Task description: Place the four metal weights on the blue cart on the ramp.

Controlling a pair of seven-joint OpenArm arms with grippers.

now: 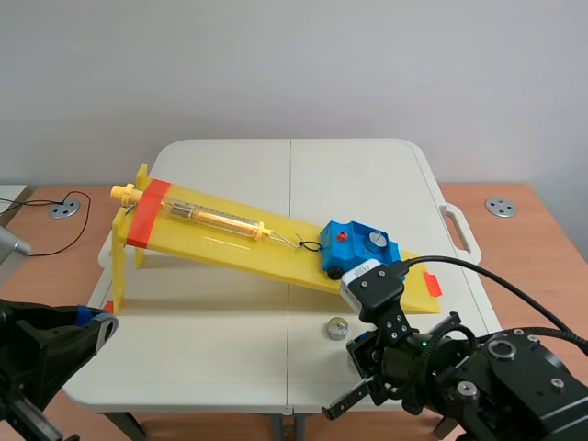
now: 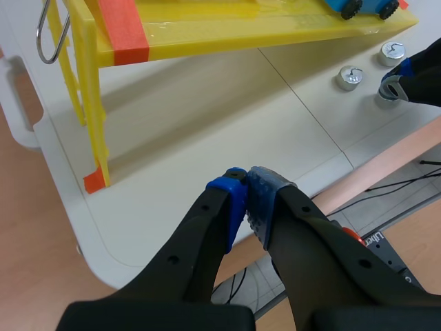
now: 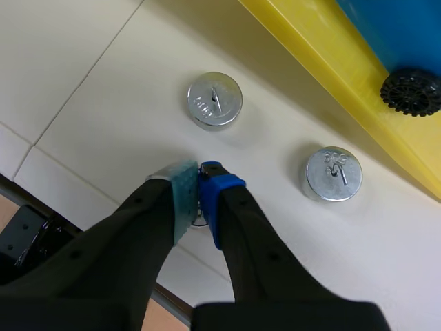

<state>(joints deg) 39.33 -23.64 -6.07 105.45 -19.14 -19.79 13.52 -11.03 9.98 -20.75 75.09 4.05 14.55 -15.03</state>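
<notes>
A blue cart (image 1: 354, 246) stands near the low end of the yellow ramp (image 1: 230, 239), with one silver metal weight (image 1: 374, 241) on top of it. Another weight (image 1: 336, 327) sits on the white table in front of the ramp. The right wrist view shows two loose weights (image 3: 215, 101) (image 3: 333, 174) ahead of my right gripper (image 3: 200, 169). That gripper is pinched shut over a third weight (image 2: 386, 93), whose rim shows beside its pads. My left gripper (image 2: 247, 186) is shut on nothing, low over the table's near left edge (image 1: 95, 322).
The ramp's raised end rests on yellow legs (image 2: 93, 117) at the left, with orange tape (image 1: 145, 213) across it. A spring scale (image 1: 216, 219) lies along the ramp, hooked to the cart. Wooden desk surface (image 1: 542, 230) flanks the white table.
</notes>
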